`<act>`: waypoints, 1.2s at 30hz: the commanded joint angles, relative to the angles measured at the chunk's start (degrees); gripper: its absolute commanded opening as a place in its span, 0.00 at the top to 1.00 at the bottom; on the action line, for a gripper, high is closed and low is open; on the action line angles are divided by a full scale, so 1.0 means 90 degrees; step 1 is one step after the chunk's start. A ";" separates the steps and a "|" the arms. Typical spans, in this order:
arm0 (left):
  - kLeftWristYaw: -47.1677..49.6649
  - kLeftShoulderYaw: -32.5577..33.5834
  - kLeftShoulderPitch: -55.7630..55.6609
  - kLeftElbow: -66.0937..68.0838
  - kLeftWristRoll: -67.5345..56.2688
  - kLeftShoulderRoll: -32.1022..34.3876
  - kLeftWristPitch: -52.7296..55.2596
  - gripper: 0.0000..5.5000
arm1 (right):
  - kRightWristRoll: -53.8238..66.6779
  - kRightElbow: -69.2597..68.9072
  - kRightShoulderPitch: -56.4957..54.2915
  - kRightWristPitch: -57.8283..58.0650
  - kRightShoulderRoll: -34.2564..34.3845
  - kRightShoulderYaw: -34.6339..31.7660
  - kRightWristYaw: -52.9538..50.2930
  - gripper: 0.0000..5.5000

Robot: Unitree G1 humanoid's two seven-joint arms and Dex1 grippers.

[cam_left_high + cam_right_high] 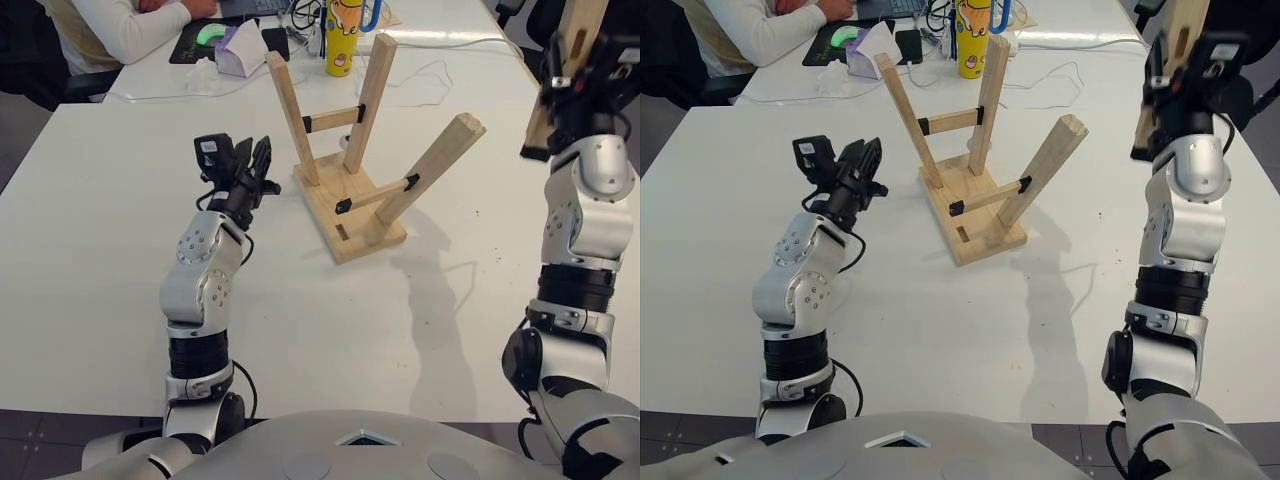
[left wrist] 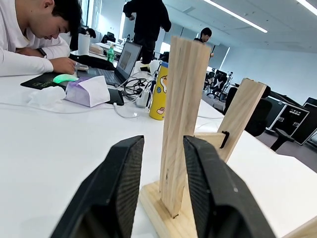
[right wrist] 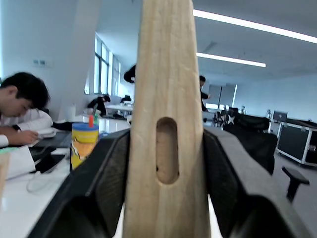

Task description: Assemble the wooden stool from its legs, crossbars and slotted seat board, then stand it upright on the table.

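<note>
The slotted seat board lies flat on the white table, upside down. Three wooden legs stand up from it, the nearest to me leaning right. One crossbar with black ends links two legs; another is joined to one leg only. My left gripper is open, well above the table just left of the seat board, its fingers pointing at a leg. My right gripper is raised at the far right, shut on a fourth wooden leg that has an oval slot.
At the table's far side stand a yellow cup, a tissue pack, cables and a green mouse. A person sits there at a laptop. Bare tabletop lies around the stool.
</note>
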 commanded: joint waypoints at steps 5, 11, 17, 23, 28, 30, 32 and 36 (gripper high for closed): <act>-0.0262 0.0323 -0.0750 -0.0965 -0.2081 -0.0239 0.0900 0.64 | 0.1199 -0.1873 -0.1051 0.0083 -0.0056 0.1031 0.2011 0.62; -0.0322 0.0579 -0.0726 -0.1329 -0.4551 -0.0295 0.1528 0.48 | 0.1732 -0.2571 -0.0529 0.0789 -0.0375 0.1617 0.3201 0.62; -0.0345 0.0443 -0.0379 -0.1491 -0.5798 0.0028 0.1637 0.41 | 0.1678 -0.2424 -0.0146 0.0945 -0.0369 0.1543 0.3294 0.62; -0.0096 0.0341 -0.0404 -0.1270 -0.5857 0.0214 0.1397 0.41 | 0.1728 -0.2648 0.0181 0.1015 -0.0413 0.1716 0.3641 0.62; 0.0023 0.0235 -0.0474 -0.1302 -0.5920 0.0330 0.1226 0.41 | 0.1476 -0.2788 0.0496 0.0918 -0.0433 0.1972 0.3805 0.62; 0.0050 0.0169 -0.0516 -0.1326 -0.5882 0.0381 0.1170 0.41 | 0.1379 -0.2840 0.0623 0.0853 -0.0445 0.2045 0.3895 0.62; 0.0086 0.0056 -0.0514 -0.1336 -0.5721 0.0445 0.1129 0.41 | 0.1335 -0.2892 0.0724 0.0825 -0.0443 0.2086 0.3966 0.62; 0.0255 0.0023 -0.0544 -0.1323 -0.5506 0.0464 0.0918 0.49 | 0.1054 -0.2847 0.0876 0.0639 -0.0494 0.2203 0.4097 0.62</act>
